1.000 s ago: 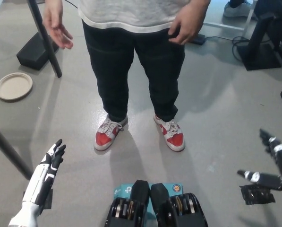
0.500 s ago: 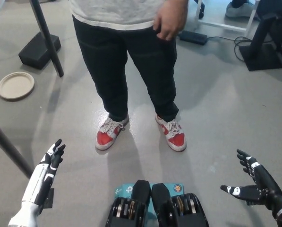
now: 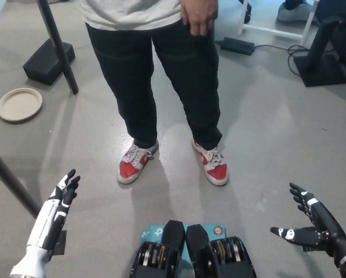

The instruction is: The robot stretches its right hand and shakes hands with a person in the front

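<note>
A person in dark trousers, a light shirt and red-and-white shoes stands right in front of me. One hand of the person hangs by the hip at the top of the head view; the other is out of sight. My black right hand hovers low at the bottom right, open with fingers spread, far from the person's hand. My white left hand rests at the lower left, open, fingers pointing forward.
A dark pole in front of a black box stands at the upper left, with a tan plate on the floor beside it. Another dark bar crosses the left edge. Cables and stand legs lie at the upper right.
My right hand dropped and turned from the right edge to the bottom right, then held still. The person's hand on the left went out of view; the other drifted leftward by the hip.
</note>
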Robot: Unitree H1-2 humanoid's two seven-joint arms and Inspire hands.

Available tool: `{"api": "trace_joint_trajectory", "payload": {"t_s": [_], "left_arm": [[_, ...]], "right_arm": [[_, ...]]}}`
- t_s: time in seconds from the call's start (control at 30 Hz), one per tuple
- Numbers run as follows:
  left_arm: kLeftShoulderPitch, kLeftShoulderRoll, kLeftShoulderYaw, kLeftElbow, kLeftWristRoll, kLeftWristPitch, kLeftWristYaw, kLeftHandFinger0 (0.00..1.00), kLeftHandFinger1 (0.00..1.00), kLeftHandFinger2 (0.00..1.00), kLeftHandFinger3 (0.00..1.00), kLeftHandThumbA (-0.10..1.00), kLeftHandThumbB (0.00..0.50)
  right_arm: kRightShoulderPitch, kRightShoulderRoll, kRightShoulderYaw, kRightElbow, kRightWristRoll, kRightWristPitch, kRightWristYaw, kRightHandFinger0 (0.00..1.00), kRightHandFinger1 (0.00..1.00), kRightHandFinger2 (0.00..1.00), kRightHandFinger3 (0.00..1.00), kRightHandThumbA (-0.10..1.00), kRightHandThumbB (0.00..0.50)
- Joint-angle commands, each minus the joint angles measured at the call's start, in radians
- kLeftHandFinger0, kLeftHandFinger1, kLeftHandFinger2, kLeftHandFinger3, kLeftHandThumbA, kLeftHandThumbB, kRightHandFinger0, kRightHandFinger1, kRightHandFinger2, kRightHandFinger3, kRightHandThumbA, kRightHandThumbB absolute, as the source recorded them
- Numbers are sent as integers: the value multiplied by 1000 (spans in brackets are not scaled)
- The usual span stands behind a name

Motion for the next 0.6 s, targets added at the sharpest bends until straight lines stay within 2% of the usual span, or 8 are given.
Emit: {"api": "trace_joint_trajectory", "payload": {"t_s": [0.0, 0.1, 0.13, 0.2, 0.3, 0.47, 0.57], "left_arm": [[-2, 8, 9, -24, -2, 11, 0, 1000, 1000, 1000, 1000, 1000, 98], [5, 7, 8, -26, -5, 10, -2, 1000, 1000, 1000, 1000, 1000, 95], [7, 7, 7, -19, -8, 1, -4, 1000, 1000, 1000, 1000, 1000, 102], [10, 8, 7, -14, -10, -5, -5, 1000, 1000, 1000, 1000, 1000, 101], [21, 5, 5, -20, -5, -6, -2, 1000, 1000, 1000, 1000, 1000, 91], [27, 6, 6, -18, -12, -4, -6, 1000, 1000, 1000, 1000, 1000, 103], [25, 7, 5, -9, -5, -17, -3, 1000, 1000, 1000, 1000, 1000, 91]], "right_arm": [[-9, -8, -9, -10, 25, -88, -18, 1000, 1000, 1000, 1000, 910, 220], [2, 4, -19, -18, 30, -135, -37, 1000, 1000, 1000, 1000, 907, 209], [10, 11, -24, -26, 43, -168, -38, 1000, 1000, 1000, 1000, 899, 177], [20, 22, -31, -32, 53, -206, -44, 1000, 1000, 1000, 1000, 887, 161], [36, 41, -43, -49, 64, -232, -59, 1000, 1000, 1000, 1000, 885, 182], [43, 67, -58, -40, 69, -323, -88, 1000, 1000, 1000, 1000, 886, 158], [44, 73, -63, -38, 66, -335, -99, 1000, 1000, 1000, 1000, 898, 171]]}}
